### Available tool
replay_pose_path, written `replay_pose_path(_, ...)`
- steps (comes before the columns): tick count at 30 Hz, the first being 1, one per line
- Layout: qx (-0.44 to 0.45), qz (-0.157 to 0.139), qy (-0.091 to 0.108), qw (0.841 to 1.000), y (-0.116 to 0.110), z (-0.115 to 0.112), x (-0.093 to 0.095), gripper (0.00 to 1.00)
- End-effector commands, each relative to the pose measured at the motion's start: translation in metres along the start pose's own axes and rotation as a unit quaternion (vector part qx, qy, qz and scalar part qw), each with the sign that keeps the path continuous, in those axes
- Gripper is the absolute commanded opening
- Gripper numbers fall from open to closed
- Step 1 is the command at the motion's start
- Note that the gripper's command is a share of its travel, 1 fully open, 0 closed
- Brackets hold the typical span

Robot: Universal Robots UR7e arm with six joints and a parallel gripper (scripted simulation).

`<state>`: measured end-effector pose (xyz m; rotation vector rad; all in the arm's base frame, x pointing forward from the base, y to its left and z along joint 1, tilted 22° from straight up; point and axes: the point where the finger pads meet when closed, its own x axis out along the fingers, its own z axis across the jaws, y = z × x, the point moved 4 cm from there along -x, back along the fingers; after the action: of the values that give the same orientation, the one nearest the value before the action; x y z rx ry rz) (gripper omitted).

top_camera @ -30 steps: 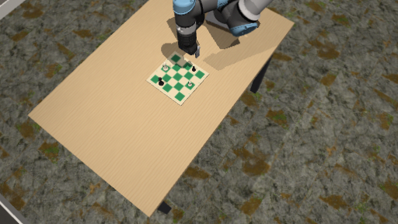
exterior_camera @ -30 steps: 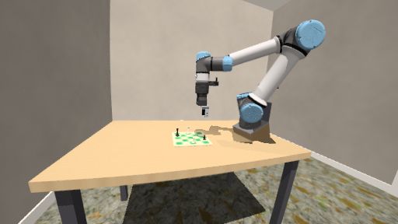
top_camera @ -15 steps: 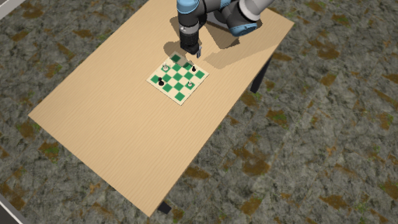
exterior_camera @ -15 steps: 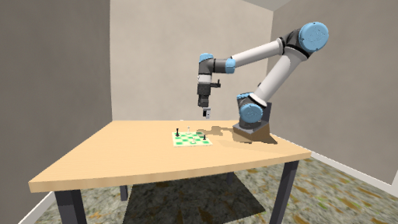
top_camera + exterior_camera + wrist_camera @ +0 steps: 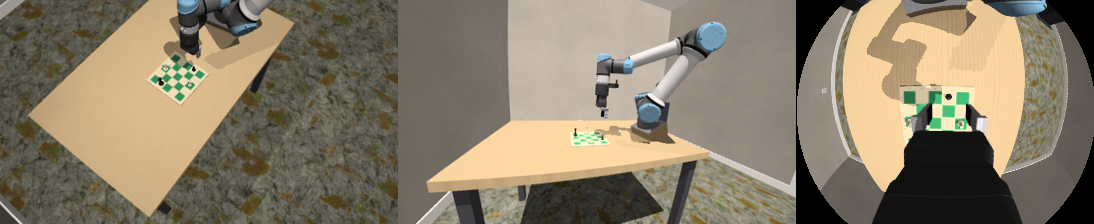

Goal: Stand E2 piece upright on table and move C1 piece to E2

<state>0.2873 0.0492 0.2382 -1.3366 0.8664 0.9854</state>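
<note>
We are hanging the gripper [image 5: 604, 113] high above the far edge of the chessboard [image 5: 177, 78], with its fingers spread to their full width and nothing between them. The board is lying near the middle of the table [image 5: 116, 117], and four pieces are showing on it: a black one [image 5: 160, 82] near the left corner, a black one [image 5: 193, 68] toward the right, a pale one [image 5: 165, 67] near the far side and a pale one [image 5: 190, 83] toward the near right. We are not managing to read the edge letters at this size, so we cannot tell which piece sits on E2 or C1, nor whether any of them is tipped. As we judge it, the step in hand is the approach to the E2 piece. To do it well, we are advising that the arm settle the square first, then centre the open fingers over that piece alone, come straight down between its neighbours, and close low on the body so it rides steady to the table.
</note>
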Motion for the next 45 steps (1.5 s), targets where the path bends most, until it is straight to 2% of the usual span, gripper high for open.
replay_pose_path(1,0.000,0.000,0.000,1.000,0.000,-0.001,0.026,1.00)
replay_pose_path(3,0.000,0.000,0.000,1.000,0.001,-0.001,0.041,1.00)
replay_pose_path(5,0.000,0.000,0.000,1.000,0.002,-0.001,0.044,1.00)
replay_pose_path(6,0.000,0.000,0.000,1.000,0.002,-0.001,0.044,0.68)
replay_pose_path(45,0.000,0.000,0.000,1.000,0.002,-0.001,0.045,0.68)
